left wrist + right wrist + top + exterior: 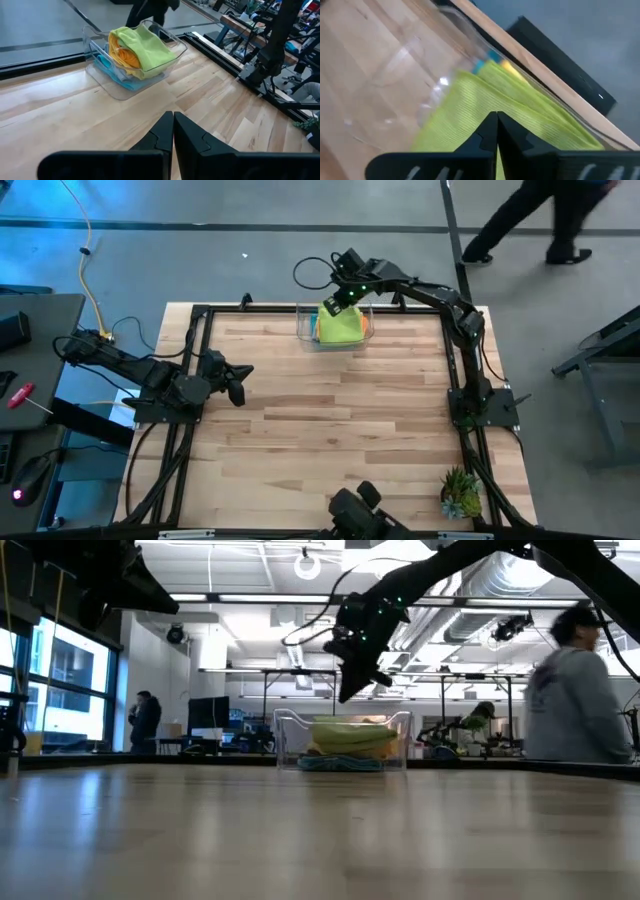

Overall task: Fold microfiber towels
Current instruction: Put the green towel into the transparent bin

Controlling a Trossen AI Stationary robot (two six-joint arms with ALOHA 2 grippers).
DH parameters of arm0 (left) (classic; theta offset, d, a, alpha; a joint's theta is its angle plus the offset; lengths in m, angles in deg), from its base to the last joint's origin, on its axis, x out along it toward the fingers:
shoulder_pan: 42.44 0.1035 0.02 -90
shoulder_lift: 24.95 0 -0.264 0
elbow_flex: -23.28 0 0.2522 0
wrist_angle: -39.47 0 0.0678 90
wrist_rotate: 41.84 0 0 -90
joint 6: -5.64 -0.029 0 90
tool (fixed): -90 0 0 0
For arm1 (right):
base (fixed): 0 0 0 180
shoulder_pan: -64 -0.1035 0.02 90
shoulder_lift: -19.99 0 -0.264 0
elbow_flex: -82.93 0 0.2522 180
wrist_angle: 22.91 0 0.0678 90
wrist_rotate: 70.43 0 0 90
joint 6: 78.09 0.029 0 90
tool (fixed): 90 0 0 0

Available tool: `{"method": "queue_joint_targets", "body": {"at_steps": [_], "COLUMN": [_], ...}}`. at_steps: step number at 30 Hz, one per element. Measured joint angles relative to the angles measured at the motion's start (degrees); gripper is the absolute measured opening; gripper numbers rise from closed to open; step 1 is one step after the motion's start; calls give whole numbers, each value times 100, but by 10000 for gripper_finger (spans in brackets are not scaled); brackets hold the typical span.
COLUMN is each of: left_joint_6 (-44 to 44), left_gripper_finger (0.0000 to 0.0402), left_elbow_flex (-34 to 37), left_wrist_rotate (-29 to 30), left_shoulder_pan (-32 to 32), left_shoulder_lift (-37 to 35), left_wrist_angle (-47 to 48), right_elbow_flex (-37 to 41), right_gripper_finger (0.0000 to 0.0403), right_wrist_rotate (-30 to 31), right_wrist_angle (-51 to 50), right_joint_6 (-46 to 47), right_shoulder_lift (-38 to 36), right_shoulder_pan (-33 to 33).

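While hovering above the clear plastic bin (pixel 336 328) at the far edge of the table (pixel 330 430), right end effector (pixel 340 298) closed, fingers pressed together with nothing between them, tips pointed down at the lime green towel (pixel 340 328). Not touching the cloth as far as the low view tells: dark fingertips a little above the bin's rim there. Seen through its own wrist camera as two dark fingers (pixel 496 131) meeting over ribbed lime green fabric, with a sliver of teal blue and a bit of yellow towel (pixel 509 66) showing at the pile's far edge against the bin wall.

Microfiber towels all inside the bin, heaped about to its rim. Lime green on top, draped over the pile; yellow or orange folds (pixel 126 56) tucked beneath it on one side; teal blue towel (pixel 116 75) at the bottom against the clear wall. Grey towel not made out in any view. Orange edge (pixel 368 326) just visible at the bin's right side from above.

Left end effector (pixel 238 383) closed too, empty, held over bare wood near the table's left side, well apart from the bin, aimed toward it.

Small green spiky plant (pixel 462 492) at the near right corner of the table. Person (pixel 575 690) in a grey top walking beyond the table, another person (pixel 145 720) standing farther back at left.
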Motion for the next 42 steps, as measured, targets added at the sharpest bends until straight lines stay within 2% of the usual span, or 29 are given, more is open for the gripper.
{"method": "queue_joint_targets", "body": {"at_steps": [11, 18, 26, 31, 36, 42], "left_joint_6": [13, 56, 59, 21, 17, 15], "left_gripper_finger": [3, 3, 3, 3, 3, 3], "left_elbow_flex": [2, 2, 2, 2, 2, 2], "left_wrist_rotate": [0, -30, -76, -76, -72, -32], "left_shoulder_pan": [2, 0, 1, 0, 2, 0], "left_shoulder_lift": [0, 0, 2, 2, 0, 0], "left_wrist_angle": [60, 58, 60, 60, 63, 63], "right_elbow_flex": [855, 977, 660, 517, 805, 1131], "right_gripper_finger": [0, 0, 0, 0, 0, 0], "right_wrist_rotate": [447, 299, 350, 730, 913, 821], "right_wrist_angle": [1041, 1241, 489, -237, -265, -208], "right_joint_6": [471, 551, 292, 238, 171, 153], "right_shoulder_lift": [215, 310, -237, -286, -87, 26], "right_shoulder_pan": [-200, -196, -139, 2, 97, 108]}}
